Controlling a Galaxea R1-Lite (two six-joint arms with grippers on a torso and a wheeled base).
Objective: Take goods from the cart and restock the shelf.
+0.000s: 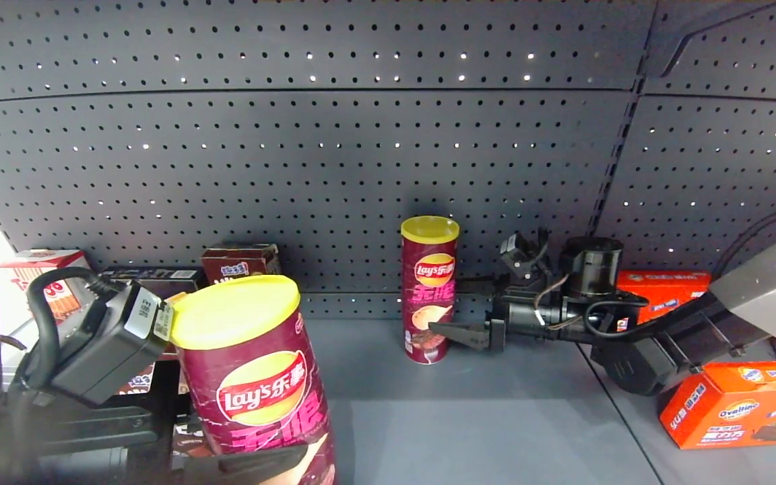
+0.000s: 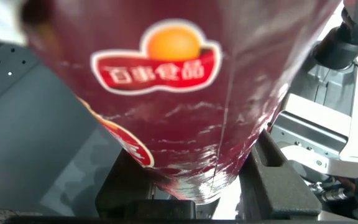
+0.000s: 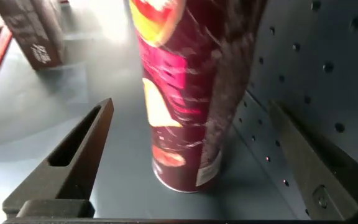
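While the right gripper (image 3: pixel 191 109) stands spread around the upright maroon yellow-lidded cardboard chip can (image 1: pixel 430 289) at the grey metal shelf (image 1: pixel 496 404) back, a sideways drift could topple it; left gripper (image 2: pixel 194 180) clamps a second can (image 1: pixel 253 377).

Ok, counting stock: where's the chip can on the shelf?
The chip can stands mid-shelf in the head view, between the open jaws of the right claw, left of an orange box.

Left pincer (image 1: pixel 248 465) grips one chips can (image 1: pixel 253 377); second can (image 1: pixel 429 289) stands upright beside right pincer (image 1: pixel 459 331).
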